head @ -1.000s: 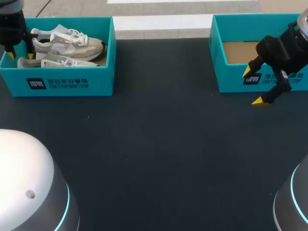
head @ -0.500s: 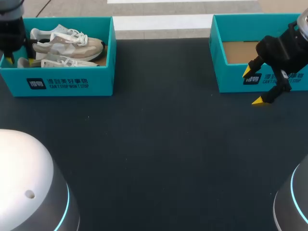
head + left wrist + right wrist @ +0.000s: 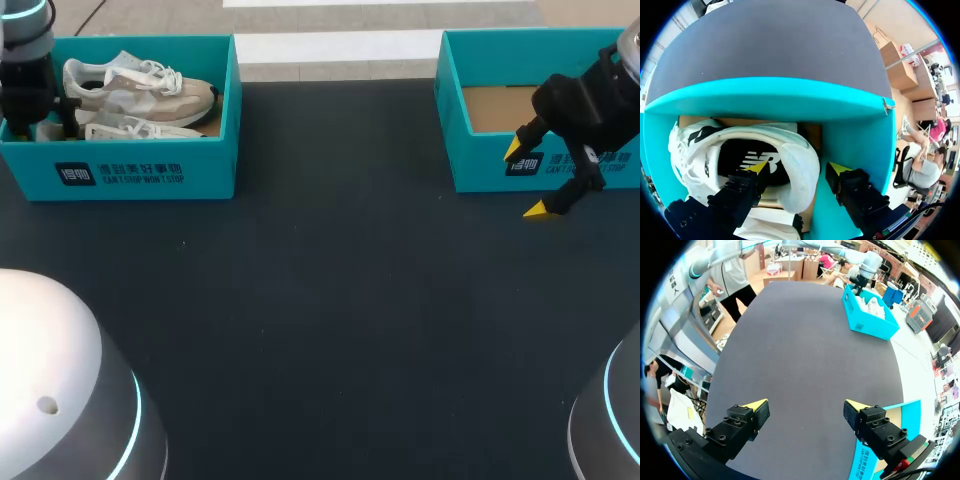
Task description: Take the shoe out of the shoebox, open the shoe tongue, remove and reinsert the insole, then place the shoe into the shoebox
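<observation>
The left gripper is down inside the teal shoebox, at the heel end of the white and beige sneaker nearest the box's front wall. Its fingers stand apart and straddle the heel collar. One yellow tip is inside the shoe's mouth over the black insole, and the other is outside the heel, with a strip of teal wall showing between them. The insole carries a white logo just ahead of the inner tip. A second sneaker lies beyond the gripper, against the box's far wall. The front wall bears a dark square mark and two lines of dark lettering.

The right gripper hangs over the dark table, fingers spread wide with nothing between them. It is just in front of another teal shoebox, whose brown cardboard floor shows. That box's dark lettering is partly hidden behind the gripper.
</observation>
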